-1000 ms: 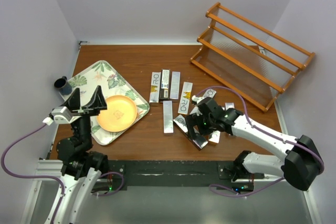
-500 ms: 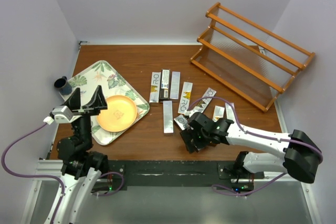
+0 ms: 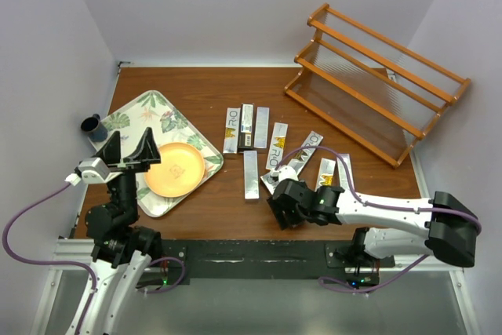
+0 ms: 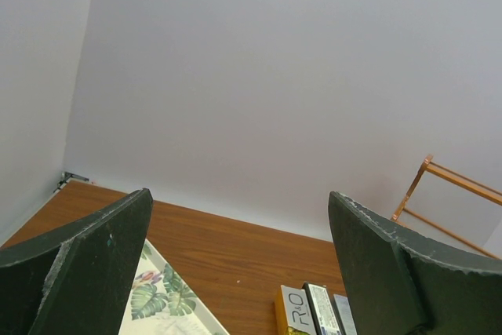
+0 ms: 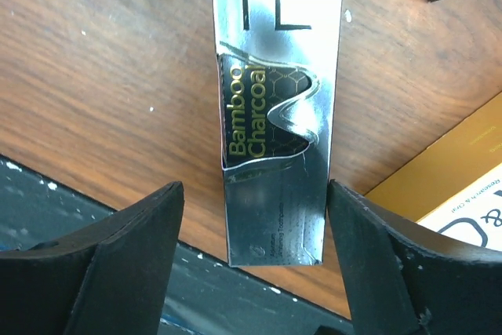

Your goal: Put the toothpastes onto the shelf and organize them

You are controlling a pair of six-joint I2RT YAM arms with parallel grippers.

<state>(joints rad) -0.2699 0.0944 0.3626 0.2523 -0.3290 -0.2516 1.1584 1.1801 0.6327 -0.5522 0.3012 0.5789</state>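
Left gripper [image 3: 128, 147] was held raised at the left, spread wide and empty. Right gripper [image 5: 255, 194] was set astride a silver Bamboo Charcoal carton [image 5: 274, 115] lying flat near the table [image 3: 196, 92] front edge. Jaws were kept apart with a gap seen on one side, so contact was possibly not made. Other toothpastes [image 3: 247, 127] were laid mid-table, some of them close to the shelf [image 3: 384, 41].

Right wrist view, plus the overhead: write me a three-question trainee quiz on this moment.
1. True or false: a toothpaste carton already sits on the shelf.
2. What lies between the fingers of the right gripper? A) silver Bamboo Charcoal carton B) orange plate C) blue cup
3. Which arm's fingers stand wide apart with nothing between them?
Key: 1 false; 2 A; 3 the left gripper.
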